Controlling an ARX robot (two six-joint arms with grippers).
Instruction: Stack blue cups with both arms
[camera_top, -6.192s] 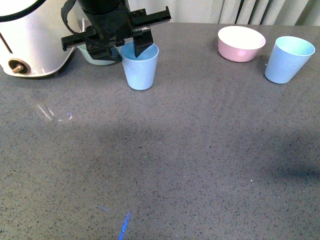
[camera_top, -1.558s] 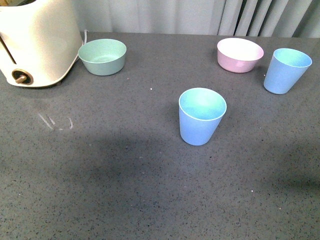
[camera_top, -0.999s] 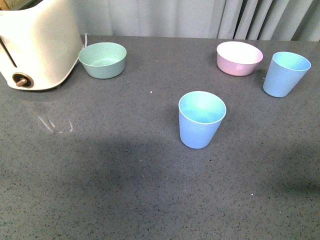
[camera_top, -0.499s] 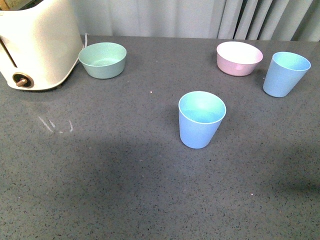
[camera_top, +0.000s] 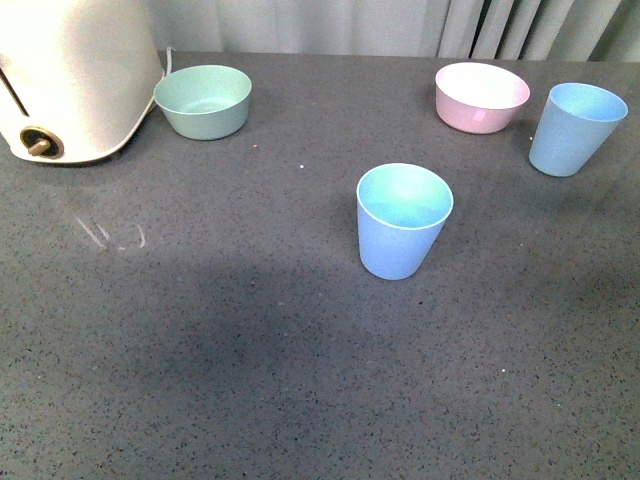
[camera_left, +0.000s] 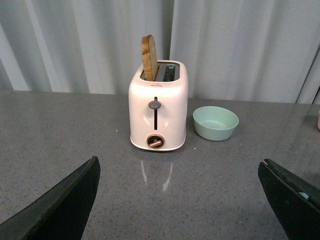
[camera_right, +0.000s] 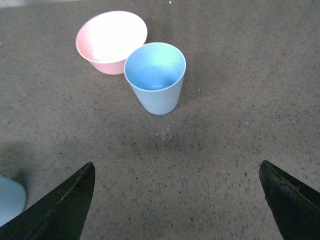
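Note:
Two blue cups stand upright and apart on the grey table. One blue cup (camera_top: 400, 225) is in the middle; the other (camera_top: 575, 130) is at the far right, beside the pink bowl (camera_top: 481, 96). Neither arm shows in the front view. My right gripper (camera_right: 177, 164) is open and empty, hovering short of the right-hand cup (camera_right: 156, 80); an edge of the middle cup (camera_right: 10, 200) shows at that frame's border. My left gripper (camera_left: 178, 162) is open and empty over bare table, facing the toaster (camera_left: 159, 107). No blue cup appears in the left wrist view.
A white toaster (camera_top: 70, 80) with a slice of bread in its slot stands at the back left, with a mint-green bowl (camera_top: 203, 100) next to it. The pink bowl (camera_right: 111, 42) nearly touches the right cup. Curtains hang behind the table's far edge.
Six seconds ago my left gripper was at a blue cup beside the mint bowl; that cup now stands free mid-table and the arm has left the front view. The camera view shifted slightly.

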